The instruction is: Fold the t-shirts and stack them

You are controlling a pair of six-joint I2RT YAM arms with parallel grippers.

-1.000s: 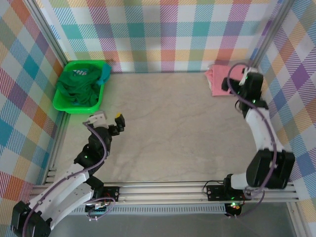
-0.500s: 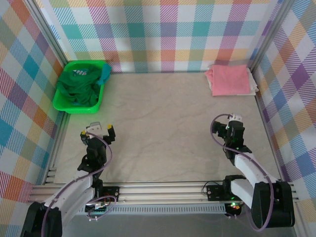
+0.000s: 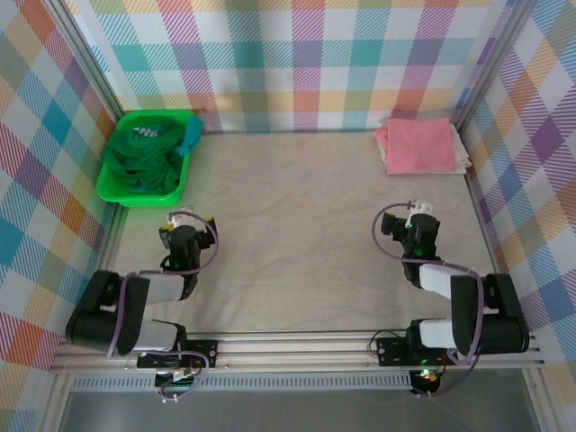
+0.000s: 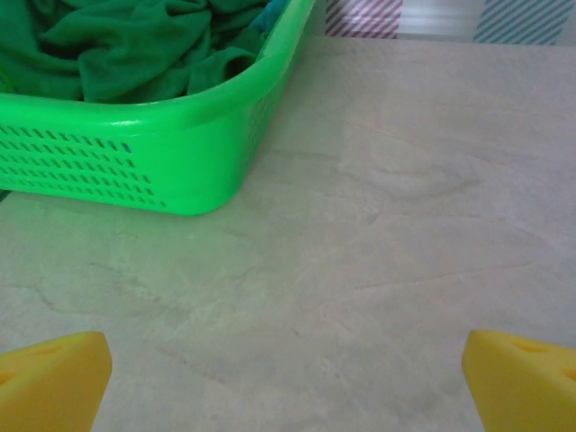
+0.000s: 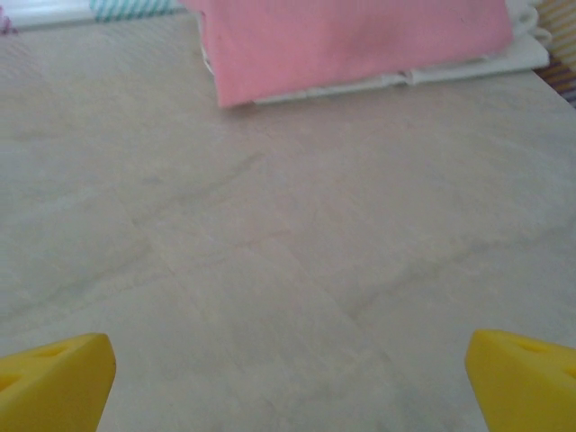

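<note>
A folded salmon-pink t-shirt (image 3: 417, 144) (image 5: 351, 40) lies on a folded cream-white t-shirt (image 3: 461, 162) (image 5: 468, 67) at the table's far right corner. Crumpled dark green t-shirts (image 3: 139, 162) (image 4: 126, 40) and a teal one (image 3: 191, 133) (image 4: 270, 16) fill the bright green plastic bin (image 3: 106, 187) (image 4: 117, 153) at far left. My left gripper (image 3: 187, 227) (image 4: 288, 378) rests low near the table's front left, open, nothing between its yellow fingertips (image 4: 54, 378). My right gripper (image 3: 418, 218) (image 5: 288, 378) rests low at front right, open and empty, well short of the pink stack.
Bare marbled tabletop (image 3: 297, 225) stretches between both arms and the far wall. Plaid walls with metal posts (image 3: 90, 72) enclose the table on three sides. An aluminium rail (image 3: 297, 346) runs along the near edge.
The right arm has left the pink stack and drawn back to a folded pose at front right. The left arm has also pulled back and folded up at front left.
</note>
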